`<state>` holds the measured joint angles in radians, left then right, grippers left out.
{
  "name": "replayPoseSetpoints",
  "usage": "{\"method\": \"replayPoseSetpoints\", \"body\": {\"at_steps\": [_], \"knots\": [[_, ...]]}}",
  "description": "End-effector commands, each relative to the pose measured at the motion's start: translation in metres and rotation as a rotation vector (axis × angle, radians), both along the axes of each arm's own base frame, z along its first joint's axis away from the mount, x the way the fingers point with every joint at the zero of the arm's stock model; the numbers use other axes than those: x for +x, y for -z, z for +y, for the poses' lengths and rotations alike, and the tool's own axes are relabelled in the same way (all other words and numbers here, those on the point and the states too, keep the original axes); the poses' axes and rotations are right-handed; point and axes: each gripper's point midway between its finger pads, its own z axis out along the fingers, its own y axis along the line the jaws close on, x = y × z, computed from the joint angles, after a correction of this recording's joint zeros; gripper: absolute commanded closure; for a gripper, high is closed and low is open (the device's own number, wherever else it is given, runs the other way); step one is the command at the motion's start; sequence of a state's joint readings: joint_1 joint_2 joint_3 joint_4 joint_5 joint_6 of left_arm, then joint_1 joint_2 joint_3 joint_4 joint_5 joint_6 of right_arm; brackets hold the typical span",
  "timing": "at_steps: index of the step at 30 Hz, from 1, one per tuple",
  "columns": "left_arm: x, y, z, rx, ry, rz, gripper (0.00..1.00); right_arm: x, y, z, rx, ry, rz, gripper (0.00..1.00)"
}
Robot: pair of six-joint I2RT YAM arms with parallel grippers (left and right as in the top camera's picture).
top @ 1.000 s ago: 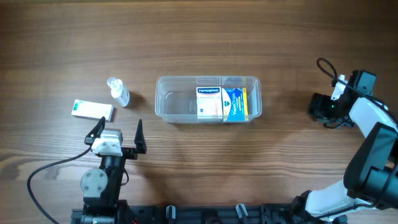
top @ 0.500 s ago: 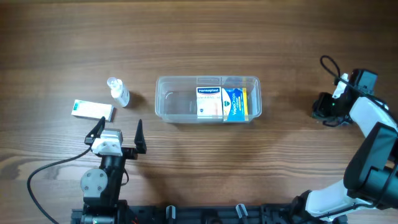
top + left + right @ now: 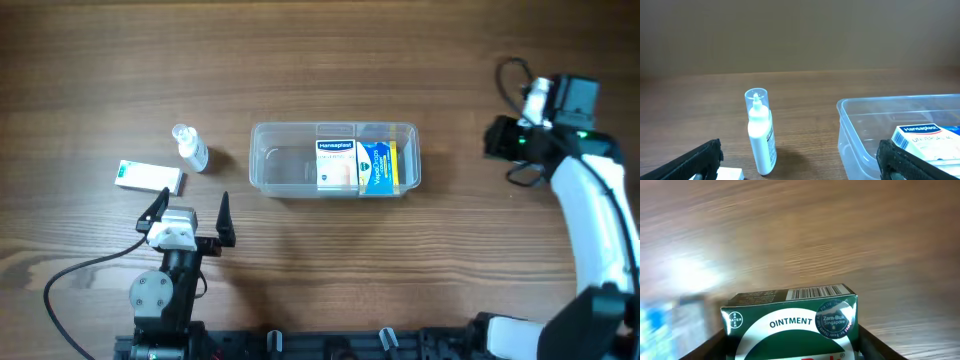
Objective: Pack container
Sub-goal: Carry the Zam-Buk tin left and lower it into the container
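Container (image 3: 275,165) sits mid wood-grain table (image 3: 450,60), plain brown wall (image 3: 800,35) behind.

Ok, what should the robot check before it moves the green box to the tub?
1. The right end effector has the ointment box between its fingers: ok.
2. Grip firm enough: cannot tell.
3. Bare room in the container, left part: ok.
4. Nothing between ointment box and container: ok.
5. The left end effector open, away from container: ok.
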<state>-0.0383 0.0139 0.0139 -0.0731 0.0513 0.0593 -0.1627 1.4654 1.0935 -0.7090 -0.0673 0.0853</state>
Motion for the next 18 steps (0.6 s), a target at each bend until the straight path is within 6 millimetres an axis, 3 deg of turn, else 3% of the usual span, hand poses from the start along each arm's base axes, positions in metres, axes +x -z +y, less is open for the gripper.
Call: {"method": "replayPoseSetpoints", "body": {"at_steps": [1, 5, 8, 14, 18], "knots": [[0.000, 0.002, -0.003, 0.014, 0.017, -0.003, 0.00, 0.009, -0.040, 0.050, 0.036, -0.085, -0.094, 0.60], [0.000, 0.002, -0.003, 0.014, 0.017, -0.003, 0.00, 0.005, -0.060, 0.126, 0.099, -0.204, -0.126, 0.61], [0.000, 0.002, -0.003, 0.014, 0.017, -0.003, 0.00, -0.002, -0.070, 0.194, 0.174, -0.297, -0.173, 0.61], [0.000, 0.002, -0.003, 0.014, 0.017, -0.003, 0.00, -0.011, -0.090, 0.275, 0.266, -0.394, -0.282, 0.60], [0.000, 0.002, -0.003, 0.014, 0.017, -0.003, 0.00, -0.022, -0.092, 0.328, 0.321, -0.497, -0.325, 0.60]]}}
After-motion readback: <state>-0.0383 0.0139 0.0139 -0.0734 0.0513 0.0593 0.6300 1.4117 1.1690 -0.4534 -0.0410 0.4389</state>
